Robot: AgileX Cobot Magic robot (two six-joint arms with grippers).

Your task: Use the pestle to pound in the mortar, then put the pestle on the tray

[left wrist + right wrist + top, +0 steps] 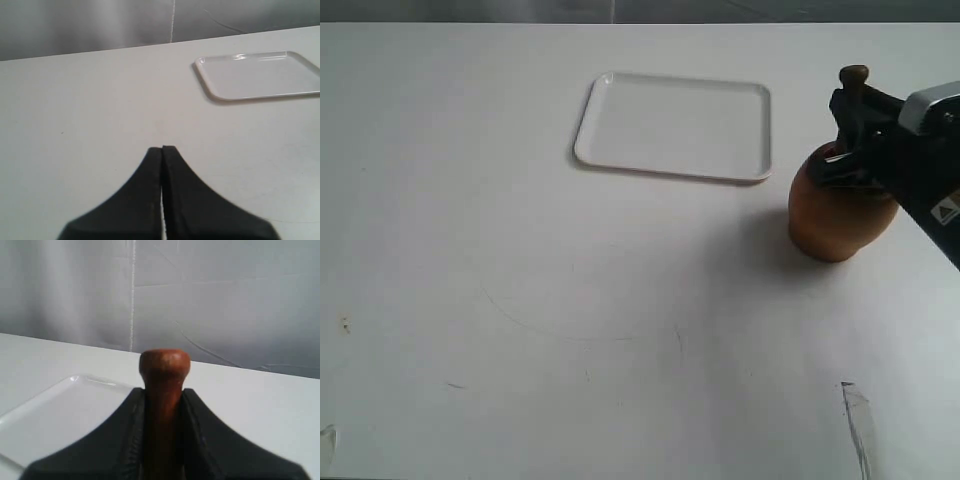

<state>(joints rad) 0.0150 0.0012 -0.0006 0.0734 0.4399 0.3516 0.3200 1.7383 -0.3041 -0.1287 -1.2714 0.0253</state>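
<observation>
Left gripper point(162, 150): jaws pressed flat together, nothing between them, above bare white table point(520, 300). It does not appear in the exterior view.

Tray point(670, 125): white, flat on the table at about 12 o'clock from the table's centre, nothing on it. In the left wrist view the tray point(260, 75) lies well apart from the fingertips.

Mortar point(835, 225): upright on the table at the tray's 4 o'clock, near its corner but apart from it.

Pestle point(853, 76): upright, knob at 12 o'clock over the mortar's mouth. Its lower end is hidden.

Right gripper point(855, 120): directly over the mortar, clamped on the pestle point(164, 365) just below the knob, fingers point(200, 415) narrow against the shaft.
</observation>
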